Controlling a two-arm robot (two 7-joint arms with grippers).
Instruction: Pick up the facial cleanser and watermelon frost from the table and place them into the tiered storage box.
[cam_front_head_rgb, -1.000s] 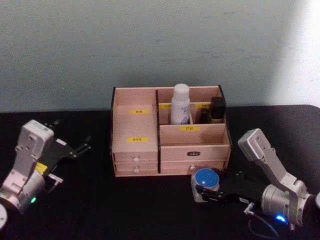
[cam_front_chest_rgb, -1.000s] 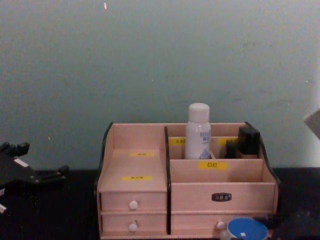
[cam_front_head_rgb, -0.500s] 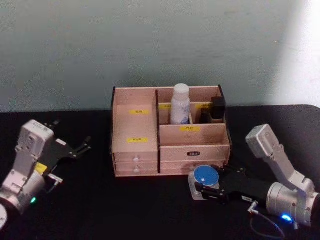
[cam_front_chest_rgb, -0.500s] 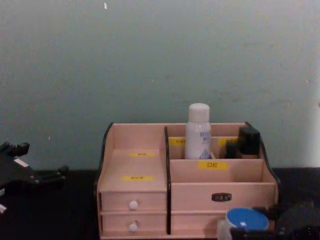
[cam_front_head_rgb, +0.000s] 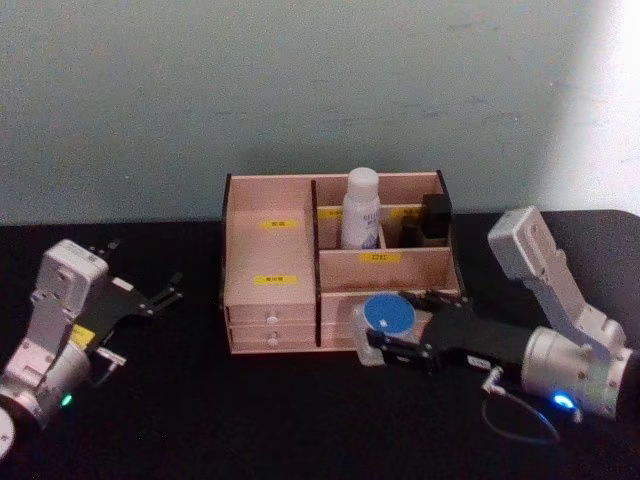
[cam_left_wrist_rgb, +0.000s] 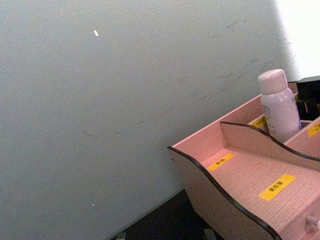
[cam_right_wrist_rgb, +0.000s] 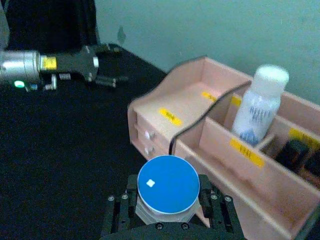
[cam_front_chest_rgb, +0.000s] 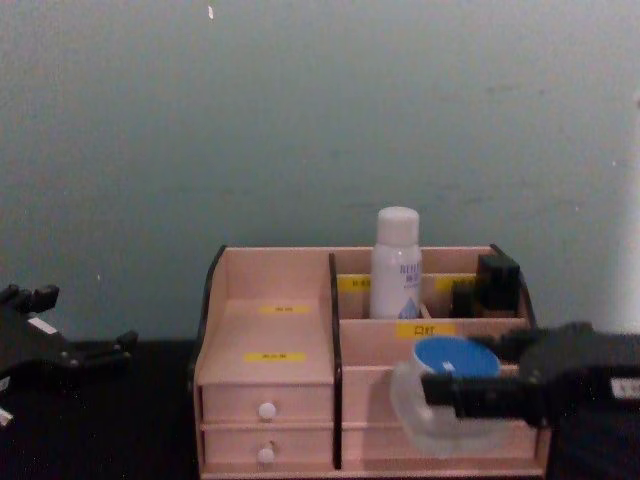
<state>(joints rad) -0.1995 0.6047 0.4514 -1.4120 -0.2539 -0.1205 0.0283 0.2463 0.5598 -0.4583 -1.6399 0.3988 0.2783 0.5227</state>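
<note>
Watermelon frost (cam_front_head_rgb: 381, 322) roughly upright, lid (cam_right_wrist_rgb: 168, 181) up

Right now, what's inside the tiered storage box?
The facial cleanser stands in a rear compartment of the tiered storage box, dark items beside it; closed drawers hide their contents.

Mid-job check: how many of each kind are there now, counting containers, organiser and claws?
White bottles: 1, facial cleanser
Blue-lidded jars: 1, watermelon frost, held by right claw
Organisers: 1, tiered storage box
Claws: 2, right claw and left claw
Total: 5
</note>
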